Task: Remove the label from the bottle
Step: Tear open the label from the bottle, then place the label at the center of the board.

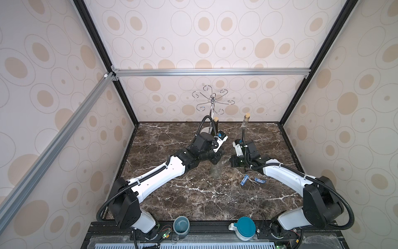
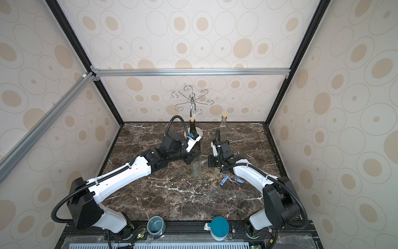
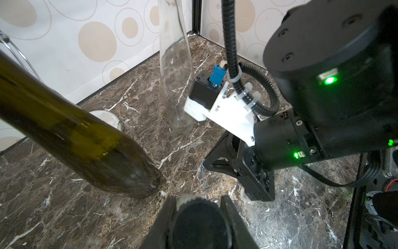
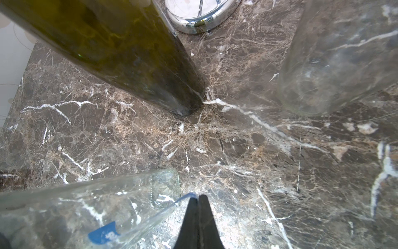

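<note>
Mid-peel here! The clear bottle (image 1: 216, 171) stands at the middle of the marble surface (image 1: 172, 194), between the two arms. The left claw (image 3: 199, 202) is clamped around its top end, pinning it in place. Just to the bottle's right, the right claw (image 4: 198, 197) is clenched with its tips together. It looks to be pinching a thin, blue-edged film that runs off the bottle's lower wall. That film is the free end of the label (image 4: 103, 234), whose blue printed patch sits higher up on the glass. Two blue label scraps (image 1: 244, 180) lie on the surface to the near right, so by my reading part of the job is done and the last piece is coming off.

At the far side stand a green wine bottle (image 2: 193, 129) and a tall corked clear bottle (image 2: 224, 124), with a chrome rack (image 2: 191, 100) behind them. The green one is close to the work.

Next move, as I judge it: the right claw draws the film away to the right, low along the glass, while the left claw holds firm against any twist. The film looks thin, so a jerk could tear it. A wide swing could also clip the green wine bottle.
</note>
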`<state>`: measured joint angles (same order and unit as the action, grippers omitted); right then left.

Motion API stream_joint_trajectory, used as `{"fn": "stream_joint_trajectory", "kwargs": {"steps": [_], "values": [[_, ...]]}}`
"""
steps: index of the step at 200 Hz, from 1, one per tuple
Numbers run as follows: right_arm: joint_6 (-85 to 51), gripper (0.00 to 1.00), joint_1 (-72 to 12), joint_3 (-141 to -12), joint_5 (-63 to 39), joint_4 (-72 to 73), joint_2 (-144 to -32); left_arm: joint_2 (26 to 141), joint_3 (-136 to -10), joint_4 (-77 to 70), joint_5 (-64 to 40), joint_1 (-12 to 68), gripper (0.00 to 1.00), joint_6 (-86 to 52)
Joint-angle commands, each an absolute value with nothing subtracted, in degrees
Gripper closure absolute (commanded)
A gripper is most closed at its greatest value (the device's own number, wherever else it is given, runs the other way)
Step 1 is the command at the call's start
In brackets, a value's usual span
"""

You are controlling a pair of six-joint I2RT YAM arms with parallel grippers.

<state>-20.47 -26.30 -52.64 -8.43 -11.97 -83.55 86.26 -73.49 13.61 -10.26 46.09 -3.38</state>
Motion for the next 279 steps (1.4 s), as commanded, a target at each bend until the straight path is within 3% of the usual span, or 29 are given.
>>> {"fn": "stream_joint_trajectory", "kwargs": {"steps": [1, 107, 184, 279], "values": [[-19.9, 1.00, -25.5, -51.6, -9.1, -13.0, -83.0, 87.2, -75.8, 16.0, -12.1, 46.9, 0.81, -2.4], [-18.7, 1.00, -22.9, -51.6, -7.7, -19.9, -79.7, 87.5, -76.3, 15.8, -11.3, 47.0, 0.81, -2.1], [-16.5, 1.00, -19.9, -59.2, 4.6, -48.9, -76.3, 86.8, -75.4, 14.6, -10.2, 47.1, 0.81, -2.1], [-13.2, 1.00, -7.9, -62.4, 8.4, -55.0, -81.5, 86.3, -74.7, 14.2, -9.8, 47.0, 0.81, -1.9]]}}
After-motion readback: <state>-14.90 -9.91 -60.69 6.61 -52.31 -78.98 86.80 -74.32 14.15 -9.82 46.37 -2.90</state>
